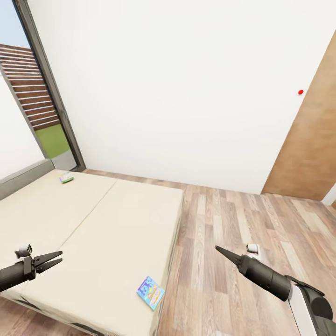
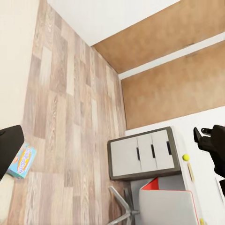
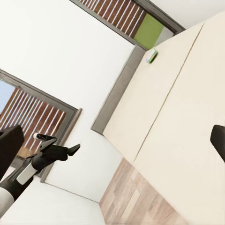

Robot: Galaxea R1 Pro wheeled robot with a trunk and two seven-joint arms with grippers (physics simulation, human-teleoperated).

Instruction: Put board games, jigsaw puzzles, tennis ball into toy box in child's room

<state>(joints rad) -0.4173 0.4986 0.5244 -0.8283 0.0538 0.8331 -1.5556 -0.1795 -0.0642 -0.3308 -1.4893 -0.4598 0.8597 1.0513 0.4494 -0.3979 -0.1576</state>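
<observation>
Across the head view spreads the bed (image 1: 107, 219), its beige mattress taking up the left and middle, with plank floor (image 1: 242, 224) and a white wall (image 1: 186, 84) beyond. A blue board game (image 1: 150, 292) lies flat at the mattress's near corner by the floor-side edge. A green-white board game (image 1: 66, 177) lies far off at the opposite corner, near the headboard and the window frame. The left gripper (image 1: 55, 260) hovers over the near edge of the mattress, its jaws wide open and holding nothing. The right gripper (image 1: 219, 250) hangs over the floor beside the bed; its fingers are wide open, empty.

From the left wrist view, the blue board game (image 2: 22, 161) shows at the bed's edge above the floor. A grey drawer cabinet (image 2: 143, 153) stands by the wall, and a small yellow-green ball (image 2: 185, 157) rests on the pale table (image 2: 206, 136) beside it.

From the right wrist view, the green-white board game (image 3: 151, 56) sits at the mattress's far corner, and the left gripper (image 3: 74, 148) appears, jaws wide open.
</observation>
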